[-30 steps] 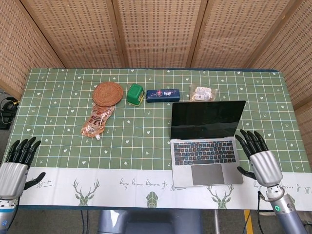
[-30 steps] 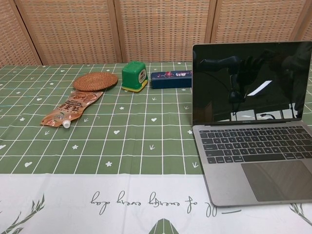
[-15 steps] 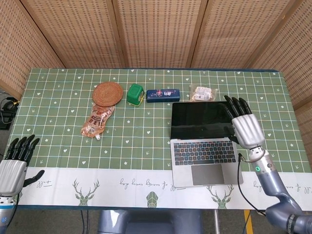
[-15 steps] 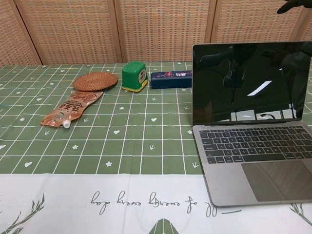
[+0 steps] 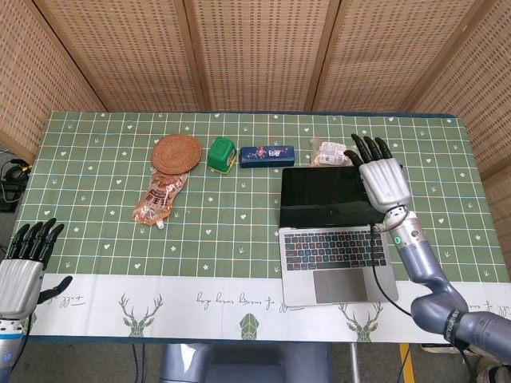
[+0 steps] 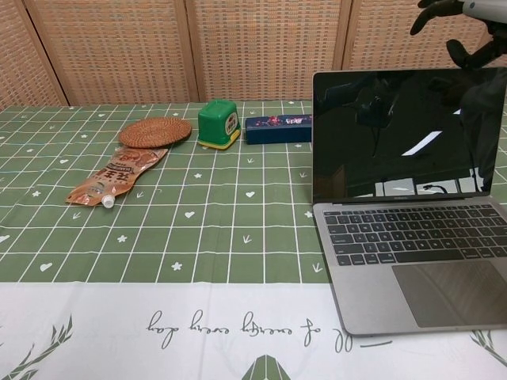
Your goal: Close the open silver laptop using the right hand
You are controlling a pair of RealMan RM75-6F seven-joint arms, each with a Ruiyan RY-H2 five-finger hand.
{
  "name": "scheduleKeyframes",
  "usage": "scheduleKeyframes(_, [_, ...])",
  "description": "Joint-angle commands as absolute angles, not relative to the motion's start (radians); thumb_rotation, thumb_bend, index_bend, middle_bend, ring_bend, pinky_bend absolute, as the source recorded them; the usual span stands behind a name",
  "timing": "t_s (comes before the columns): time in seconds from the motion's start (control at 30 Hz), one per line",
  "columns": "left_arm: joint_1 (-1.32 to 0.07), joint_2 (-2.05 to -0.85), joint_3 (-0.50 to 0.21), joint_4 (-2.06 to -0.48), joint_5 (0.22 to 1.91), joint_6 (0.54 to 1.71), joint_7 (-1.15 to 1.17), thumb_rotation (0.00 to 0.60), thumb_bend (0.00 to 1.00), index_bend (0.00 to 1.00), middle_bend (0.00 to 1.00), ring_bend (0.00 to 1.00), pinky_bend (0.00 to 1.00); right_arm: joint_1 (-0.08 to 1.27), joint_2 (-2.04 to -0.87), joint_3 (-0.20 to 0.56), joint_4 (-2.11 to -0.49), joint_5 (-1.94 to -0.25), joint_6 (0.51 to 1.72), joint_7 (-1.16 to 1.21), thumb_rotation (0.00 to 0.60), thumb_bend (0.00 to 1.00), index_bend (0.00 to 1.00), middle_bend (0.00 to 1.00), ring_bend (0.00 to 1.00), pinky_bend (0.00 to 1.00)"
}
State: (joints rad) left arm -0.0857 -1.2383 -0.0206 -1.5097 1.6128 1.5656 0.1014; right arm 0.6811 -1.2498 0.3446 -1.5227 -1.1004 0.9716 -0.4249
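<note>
The silver laptop [image 5: 335, 231] [image 6: 412, 206] stands open at the front right of the table, its dark screen upright and facing me. My right hand [image 5: 382, 177] [image 6: 463, 24] hovers over the screen's upper right corner with its fingers spread and pointing away; whether it touches the lid's top edge I cannot tell. It holds nothing. My left hand [image 5: 24, 263] hovers open at the table's front left edge, far from the laptop, and shows only in the head view.
Behind the laptop lie a clear snack packet [image 5: 330, 152] and a blue box [image 5: 268, 155] [image 6: 277, 129]. Further left are a green tub [image 5: 221, 154] [image 6: 218, 123], a woven coaster [image 5: 176, 152] [image 6: 155, 131] and a brown pouch [image 5: 160, 199] [image 6: 115, 176]. Wicker screens [image 5: 255, 48] back the table.
My right hand has moved from beside the laptop's right edge back to the screen's top right corner. The laptop and left hand have barely moved.
</note>
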Motion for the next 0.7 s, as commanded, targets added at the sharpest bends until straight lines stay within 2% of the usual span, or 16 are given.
scheduleKeyframes(0.03, [-0.087,-1.239,-0.02,-1.508,1.609,1.561,0.101,0.6,0.17,0.0,0.0,0.0,0.0,0.726,-1.276,0.341,-1.496,-1.026,0.937,-0.492,0.6,0.89,0.22,0.07,0.04,0.12])
scheduleKeyframes(0.4, [-0.092,-1.238,-0.02,-1.505,1.604,1.55,0.1,0.6,0.17,0.0,0.0,0.0,0.0,0.788,-1.298,0.31,-1.477,-0.863,0.925,-0.621,0.6,0.97,0.23,0.08,0.03,0.12])
scheduleKeyframes(0.47, [-0.093,-1.238,-0.018,-1.504,1.605,1.549,0.1,0.6,0.17,0.0,0.0,0.0,0.0,0.793,-1.296,0.303,-1.483,-0.847,0.933,-0.636,0.6,0.98,0.26,0.12,0.04,0.12])
scheduleKeyframes(0.53, [-0.093,-1.238,-0.017,-1.505,1.607,1.548,0.101,0.6,0.17,0.0,0.0,0.0,0.0,0.797,-1.295,0.296,-1.49,-0.83,0.944,-0.652,0.6,1.0,0.32,0.18,0.09,0.13])
scheduleKeyframes(0.7, [-0.092,-1.234,-0.013,-1.508,1.612,1.551,0.101,0.6,0.17,0.0,0.0,0.0,0.0,0.802,-1.298,0.284,-1.509,-0.822,0.99,-0.67,0.6,1.0,0.46,0.34,0.23,0.25])
